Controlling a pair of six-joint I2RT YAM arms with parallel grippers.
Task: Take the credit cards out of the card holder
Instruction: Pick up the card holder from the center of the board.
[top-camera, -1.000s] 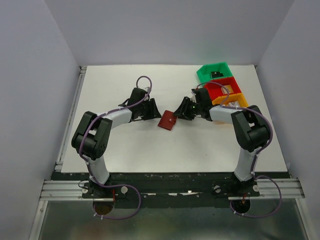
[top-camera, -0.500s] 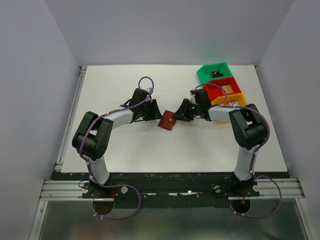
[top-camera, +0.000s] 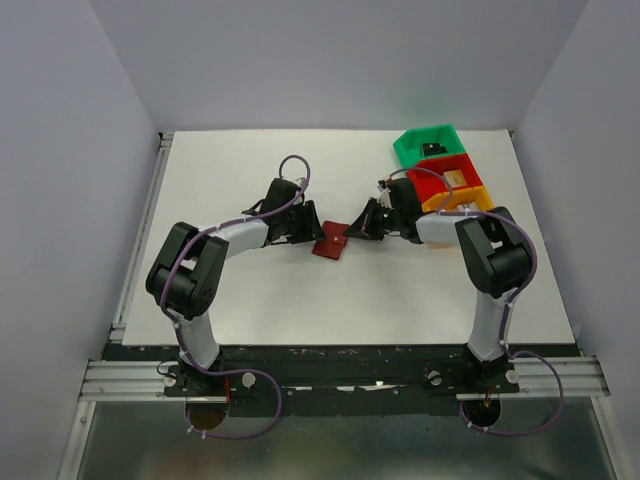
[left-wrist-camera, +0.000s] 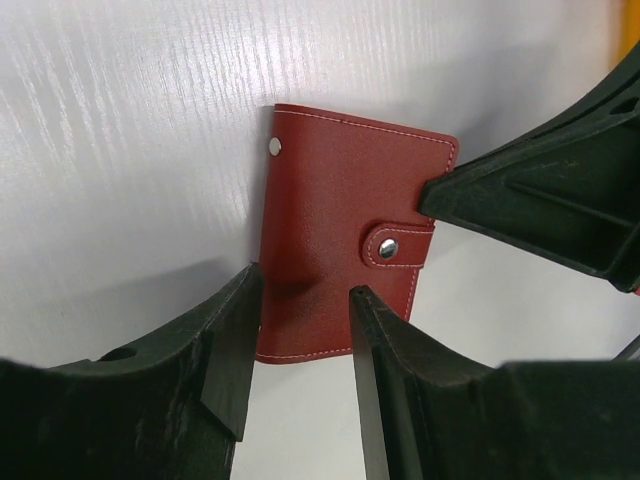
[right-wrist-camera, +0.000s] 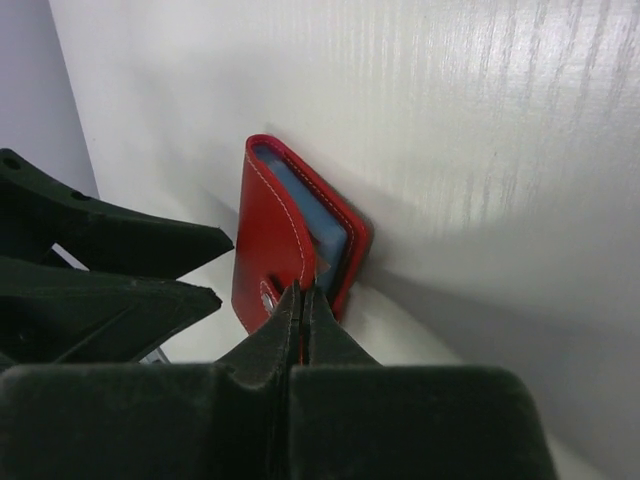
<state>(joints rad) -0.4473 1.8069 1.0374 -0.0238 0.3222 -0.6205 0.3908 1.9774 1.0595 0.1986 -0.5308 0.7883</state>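
Observation:
The card holder (top-camera: 329, 244) is a dark red wallet lying at the table's middle, its snap tab (left-wrist-camera: 395, 246) across the cover. In the right wrist view its edge gapes a little, showing the light blue lining (right-wrist-camera: 326, 232). My right gripper (top-camera: 351, 231) is shut on the cover edge of the card holder (right-wrist-camera: 280, 245) beside the snap. My left gripper (left-wrist-camera: 305, 288) is open, its two fingers straddling the wallet's near left end, with the right finger (left-wrist-camera: 375, 330) over the cover. The credit cards are hidden inside.
Green (top-camera: 424, 146), red (top-camera: 446, 177) and orange (top-camera: 471, 199) bins stand in a row at the back right, just behind the right arm. The white table (top-camera: 250, 300) ends at a metal rail (top-camera: 140, 230) on the left.
My right gripper has shut on the wallet's edge. The wallet has slid slightly left, and my left gripper has come up against it.

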